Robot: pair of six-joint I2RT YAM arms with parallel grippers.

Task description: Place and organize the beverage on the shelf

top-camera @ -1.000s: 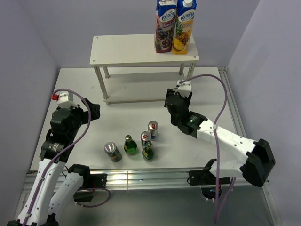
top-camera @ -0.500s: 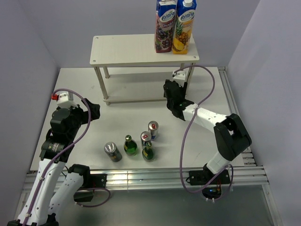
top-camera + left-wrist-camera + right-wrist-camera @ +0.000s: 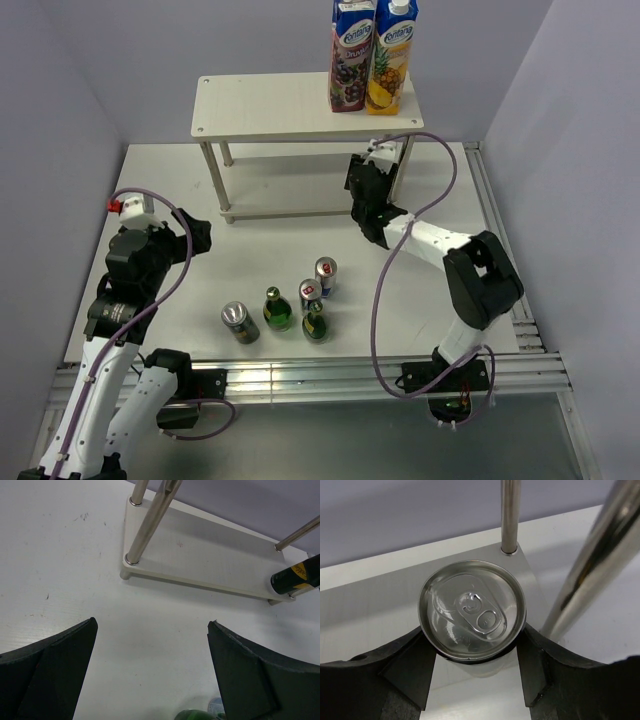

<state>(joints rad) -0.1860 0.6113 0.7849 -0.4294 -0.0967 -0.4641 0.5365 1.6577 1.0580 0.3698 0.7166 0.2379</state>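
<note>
The shelf (image 3: 270, 105) stands at the back; its lower board (image 3: 210, 562) also shows in the left wrist view. My right gripper (image 3: 363, 192) reaches under the top board at the shelf's right end and is shut on a dark black-gold can (image 3: 471, 611), silver top up, over the lower board's right end beside a leg (image 3: 509, 515). The can also shows in the left wrist view (image 3: 295, 577). My left gripper (image 3: 197, 235) is open and empty, left of the shelf. On the table stand a dark can (image 3: 240, 322), two green bottles (image 3: 276, 310) (image 3: 316, 323) and two slim cans (image 3: 311, 294) (image 3: 326, 275).
Two tall juice cartons (image 3: 372, 55) stand on the right end of the shelf's top board. Thin metal legs (image 3: 150, 520) hold the boards at each corner. Grey walls close in the table on the left, back and right.
My right gripper has moved forward and slightly down to the shelf's right end, carrying the dark can in under the top board. The left arm and the drinks on the table have not moved.
</note>
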